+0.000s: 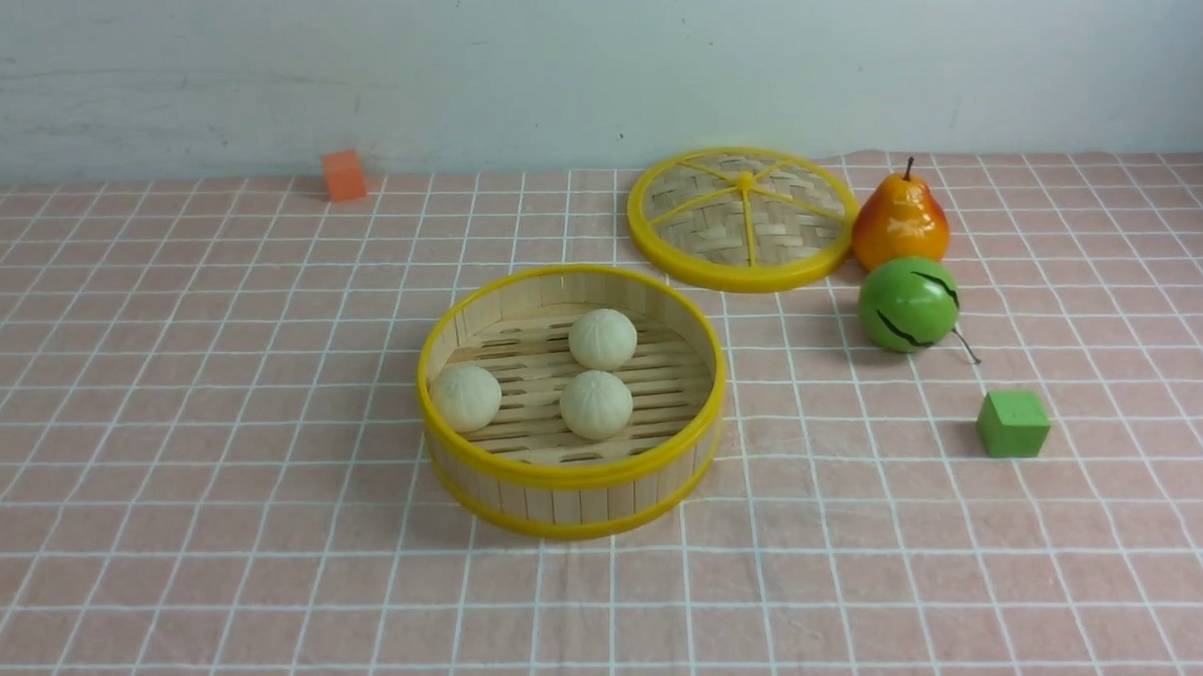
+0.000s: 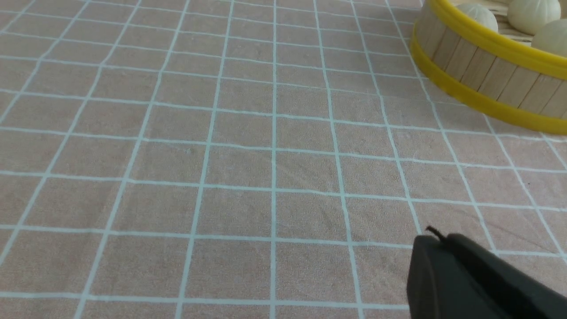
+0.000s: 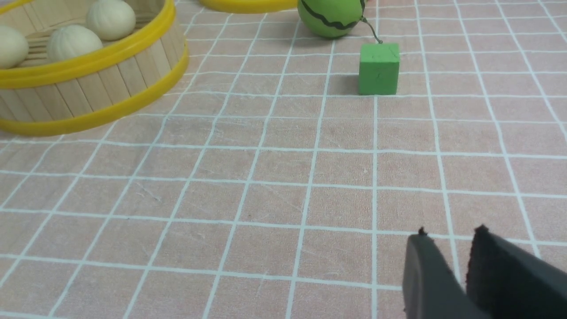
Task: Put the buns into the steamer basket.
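All three buns (image 1: 596, 404) lie inside the basket (image 1: 574, 471); task appears complete. Buns look light, soft and round, likely to roll: grip across the middle. Left gripper (image 2: 436, 248) closed, empty; right gripper (image 3: 456, 254) nearly closed, empty

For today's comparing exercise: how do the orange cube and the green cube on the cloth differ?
The orange cube is orange; the green cube is green. The orange cube sits far back on the robot's left by the wall; the green cube sits nearer on the right, close to the green striped ball. Both rest flat on the checked cloth, untouched.
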Available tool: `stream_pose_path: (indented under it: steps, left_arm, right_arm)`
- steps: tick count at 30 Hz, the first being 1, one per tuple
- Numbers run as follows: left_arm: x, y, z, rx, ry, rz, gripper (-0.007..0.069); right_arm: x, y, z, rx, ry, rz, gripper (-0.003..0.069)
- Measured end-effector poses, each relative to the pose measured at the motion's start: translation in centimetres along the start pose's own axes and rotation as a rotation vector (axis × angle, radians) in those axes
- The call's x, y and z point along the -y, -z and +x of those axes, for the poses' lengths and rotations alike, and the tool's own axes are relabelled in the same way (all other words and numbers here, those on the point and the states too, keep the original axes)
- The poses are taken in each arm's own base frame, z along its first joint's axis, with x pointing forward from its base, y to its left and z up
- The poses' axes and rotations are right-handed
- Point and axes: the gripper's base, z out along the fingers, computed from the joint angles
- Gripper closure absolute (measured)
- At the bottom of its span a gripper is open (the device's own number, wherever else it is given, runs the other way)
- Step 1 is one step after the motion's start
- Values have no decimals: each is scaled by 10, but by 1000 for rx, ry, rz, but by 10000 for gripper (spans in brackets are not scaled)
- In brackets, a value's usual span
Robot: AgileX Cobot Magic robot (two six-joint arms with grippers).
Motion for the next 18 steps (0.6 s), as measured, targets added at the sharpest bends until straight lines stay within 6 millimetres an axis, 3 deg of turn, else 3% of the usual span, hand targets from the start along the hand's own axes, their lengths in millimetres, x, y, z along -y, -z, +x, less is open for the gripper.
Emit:
stream_pose_path:
  steps: [18]
  left_arm:
    - [0, 0, 0, 0, 0, 0, 617]
  right_arm:
    - [0, 0, 0, 0, 0, 0, 489]
